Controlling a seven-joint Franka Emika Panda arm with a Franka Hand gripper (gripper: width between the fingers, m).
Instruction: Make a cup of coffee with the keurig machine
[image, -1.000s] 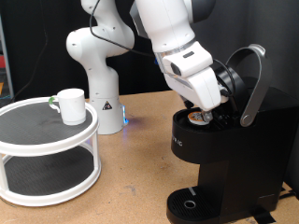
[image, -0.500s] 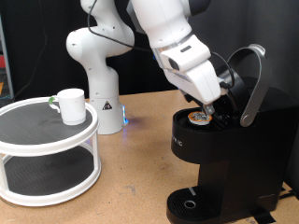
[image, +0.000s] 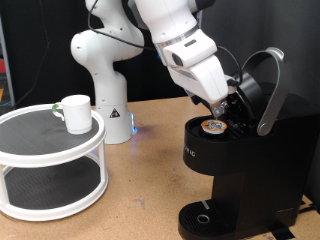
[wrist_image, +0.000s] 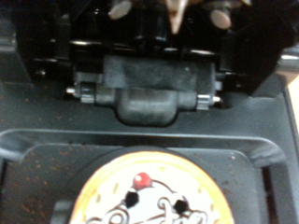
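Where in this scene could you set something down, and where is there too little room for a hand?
Free: the round shelf's top to the exterior view's left of the cup, its lower tier, and the table between shelf and coffee machine. Crowded: the machine's open top, where the hand hangs just over the pod under the raised lid.

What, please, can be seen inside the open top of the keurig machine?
A coffee pod sits in the brew chamber of the keurig machine, its printed lid facing up. The pod's body is hidden by the chamber. The gripper hangs just above it.
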